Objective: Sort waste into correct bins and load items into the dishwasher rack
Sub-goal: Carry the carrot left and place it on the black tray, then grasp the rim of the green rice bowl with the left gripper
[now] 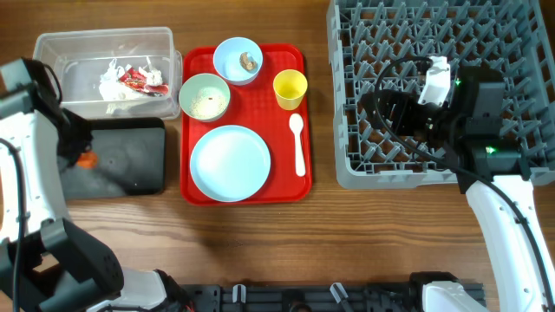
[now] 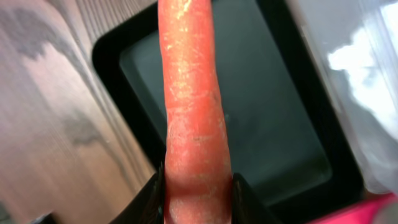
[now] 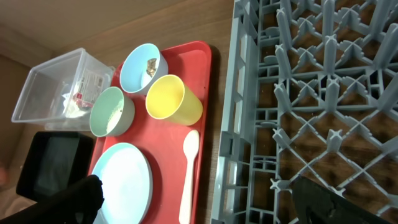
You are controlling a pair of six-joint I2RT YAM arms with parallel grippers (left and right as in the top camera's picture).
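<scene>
My left gripper (image 2: 198,202) is shut on the orange carrot (image 2: 193,106) and holds it above the left edge of the black tray (image 2: 273,124). In the overhead view a bit of the carrot (image 1: 85,160) shows at the black tray (image 1: 126,160). The clear tub (image 1: 61,52) holds white tissue (image 1: 111,82) and the red wrapper (image 1: 139,81). On the red tray (image 1: 286,186) sit the blue plate (image 1: 231,162), the blue bowl (image 1: 238,61) with scraps, the green bowl (image 1: 205,95) with rice, the yellow cup (image 1: 290,88) and the white spoon (image 1: 298,143). My right gripper (image 1: 395,113) is open and empty over the grey rack (image 1: 442,52).
The right wrist view shows the rack (image 3: 311,93) beside the red tray (image 3: 202,62), with the yellow cup (image 3: 171,99) and spoon (image 3: 188,174) nearest the rack. Bare wooden table runs along the front edge.
</scene>
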